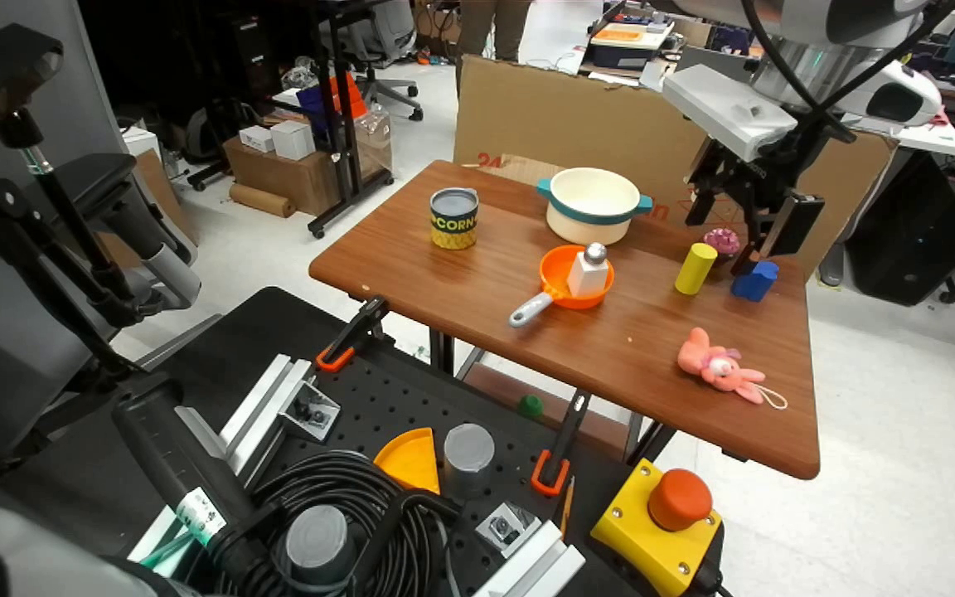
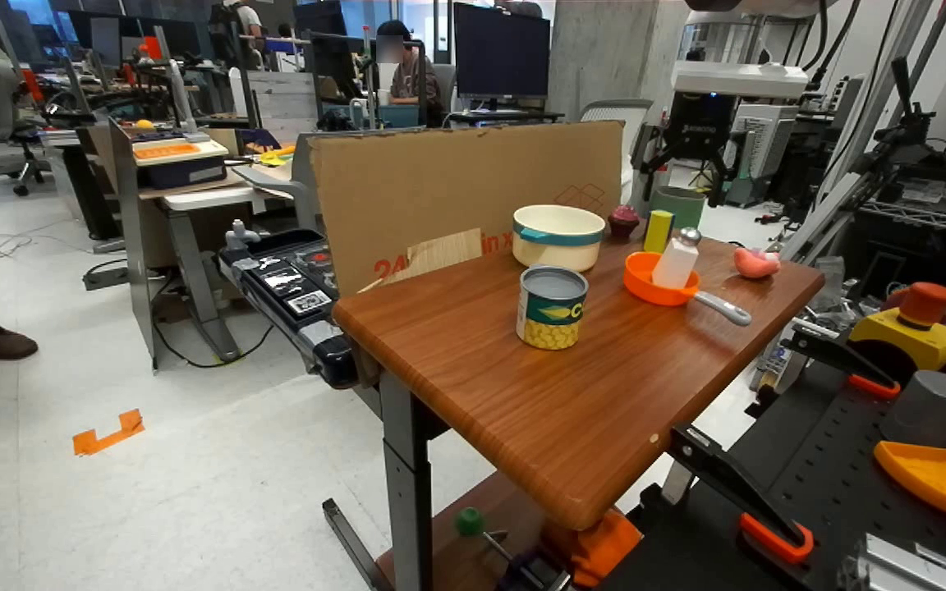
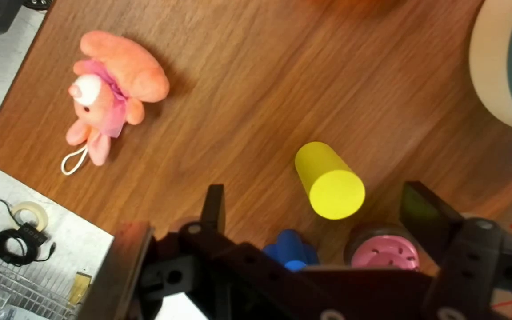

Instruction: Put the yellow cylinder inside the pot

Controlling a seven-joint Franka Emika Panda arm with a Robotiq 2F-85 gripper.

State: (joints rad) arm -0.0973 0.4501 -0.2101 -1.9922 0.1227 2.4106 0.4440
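Note:
The yellow cylinder (image 1: 695, 268) stands upright on the wooden table. It also shows in an exterior view (image 2: 658, 231), partly behind the shaker, and in the wrist view (image 3: 329, 182). The white pot (image 1: 581, 228) with a green-blue rim and handles sits near the table's back edge. It also shows in an exterior view (image 2: 555, 251) and at the right edge of the wrist view (image 3: 496, 66). My gripper (image 1: 736, 236) is open and empty, above the table near the cylinder. In the wrist view the cylinder appears ahead of the gap between my fingers (image 3: 313, 186), apart from both.
A blue block (image 1: 755, 281) and a pink-topped cupcake (image 1: 722, 241) stand close to the cylinder. A pink plush toy (image 1: 722, 367), an orange pan (image 1: 556, 267) holding a white shaker (image 1: 588, 276), and a corn can (image 1: 453, 220) are on the table. A cardboard panel (image 1: 560, 108) stands behind.

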